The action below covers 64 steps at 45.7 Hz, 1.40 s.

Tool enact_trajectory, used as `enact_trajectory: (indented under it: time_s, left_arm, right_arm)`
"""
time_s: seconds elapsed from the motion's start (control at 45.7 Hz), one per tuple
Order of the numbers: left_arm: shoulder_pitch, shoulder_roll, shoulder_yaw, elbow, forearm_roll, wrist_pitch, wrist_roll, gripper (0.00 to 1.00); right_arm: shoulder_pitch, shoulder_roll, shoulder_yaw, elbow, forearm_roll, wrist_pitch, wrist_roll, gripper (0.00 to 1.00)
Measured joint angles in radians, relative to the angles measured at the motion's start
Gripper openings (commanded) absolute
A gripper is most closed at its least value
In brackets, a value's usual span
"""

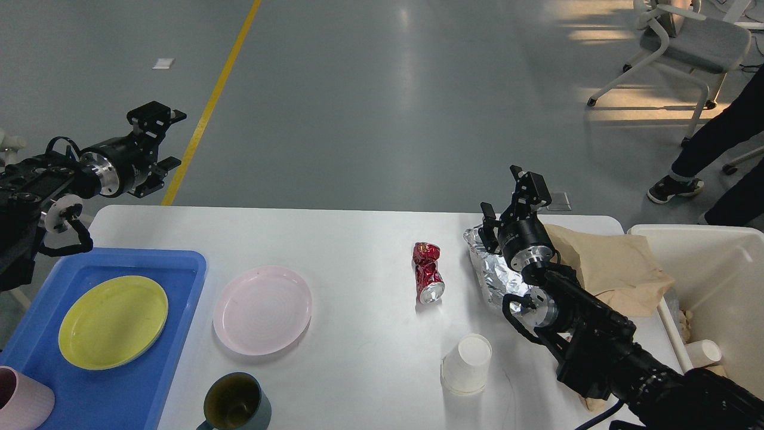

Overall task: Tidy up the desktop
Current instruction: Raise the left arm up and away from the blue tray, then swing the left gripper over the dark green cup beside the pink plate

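Note:
The white desktop point(358, 233) holds a pink plate point(262, 309), a crushed red can point(428, 272), a white paper cup point(467, 363), a dark green mug point(236, 403), crumpled foil point(490, 275) and a brown paper bag point(609, 269). My left gripper point(162, 138) is open and empty, held in the air beyond the table's far left corner. My right gripper point(507, 196) is open and empty, well above the foil.
A blue tray point(179, 269) at the front left holds a yellow plate point(113, 321) and a pink cup point(21, 403). A cream-white bin point(722, 263) at the right holds a paper cup point(704, 352). A chair and a person's legs are beyond the table at the far right.

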Motion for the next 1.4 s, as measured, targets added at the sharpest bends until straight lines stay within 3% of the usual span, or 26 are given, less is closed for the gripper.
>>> enact_trajectory:
  time_s: [0.35,0.81,1.095,1.402]
  left_arm:
    - [-0.114,-0.007,0.141,0.0,0.269,-0.042,0.001,0.97]
    - [-0.248,-0.005,0.445,-0.018,0.285,-0.464,-0.003,0.97]
    - [-0.451,0.056,0.605,-0.279,0.286,-0.487,0.0,0.97]
    - [-0.717,0.038,0.842,-0.625,0.287,-0.487,-0.004,0.97]
  right_arm:
    - [0.0,0.0,0.0,0.0,0.0,0.0,0.0,1.0]
    - [0.0,0.0,0.0,0.0,0.0,0.0,0.0,1.0]
    - [0.0,0.0,0.0,0.0,0.0,0.0,0.0,1.0]
    - [0.0,0.0,0.0,0.0,0.0,0.0,0.0,1.0]
